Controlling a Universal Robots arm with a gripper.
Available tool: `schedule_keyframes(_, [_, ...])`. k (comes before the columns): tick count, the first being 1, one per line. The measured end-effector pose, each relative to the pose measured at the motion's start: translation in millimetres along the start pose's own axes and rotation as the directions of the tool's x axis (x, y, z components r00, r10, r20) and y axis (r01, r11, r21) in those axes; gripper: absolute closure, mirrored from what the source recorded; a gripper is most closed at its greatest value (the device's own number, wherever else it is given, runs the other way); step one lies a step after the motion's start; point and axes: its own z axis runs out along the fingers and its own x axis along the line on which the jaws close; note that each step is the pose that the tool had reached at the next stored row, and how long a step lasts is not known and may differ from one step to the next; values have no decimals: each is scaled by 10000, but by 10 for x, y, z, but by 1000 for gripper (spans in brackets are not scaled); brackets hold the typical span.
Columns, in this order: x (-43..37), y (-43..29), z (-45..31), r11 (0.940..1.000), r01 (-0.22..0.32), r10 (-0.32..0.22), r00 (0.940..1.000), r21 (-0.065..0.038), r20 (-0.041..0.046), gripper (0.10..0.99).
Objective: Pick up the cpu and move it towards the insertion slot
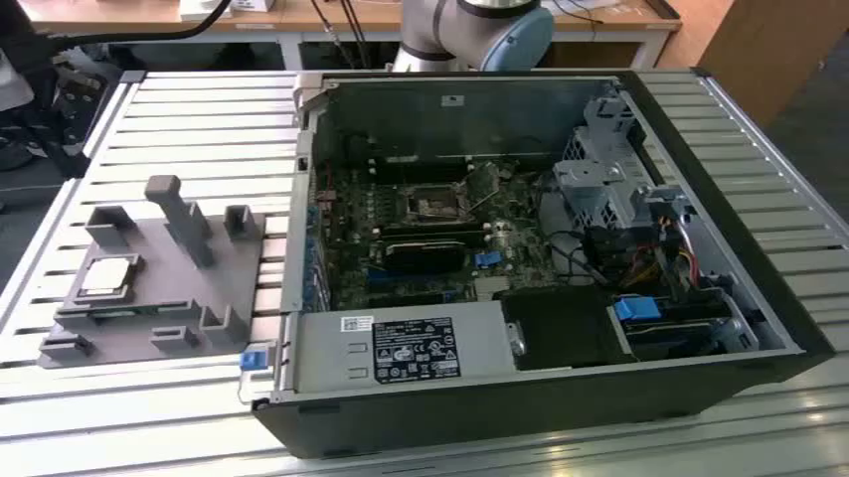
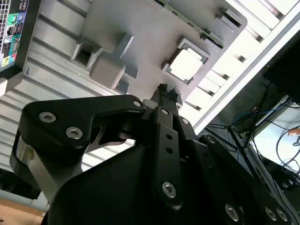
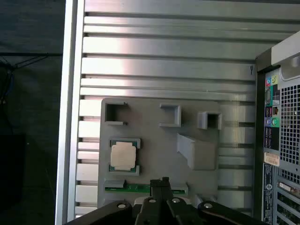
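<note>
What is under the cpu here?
The cpu sits in a framed pocket of the grey fixture block. The pocket's floor beneath the chip is hidden.

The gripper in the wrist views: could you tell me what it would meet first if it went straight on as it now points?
Probably the grey fixture block, close to the chip resting in it. The gripper hangs above the block, and depth is too unclear to fix the exact spot.

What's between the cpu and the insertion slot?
The exterior view shows the fixture's tall post and the case's side wall between cpu and insertion slot.
</note>
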Motion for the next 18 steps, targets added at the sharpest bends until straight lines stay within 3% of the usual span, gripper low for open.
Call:
schedule_keyframes(7, [21,1,0,10000,-2,2,10000,1,0,980])
schedule_keyframes(18, [228,-4,30,10000,-1,1,10000,0,0,980])
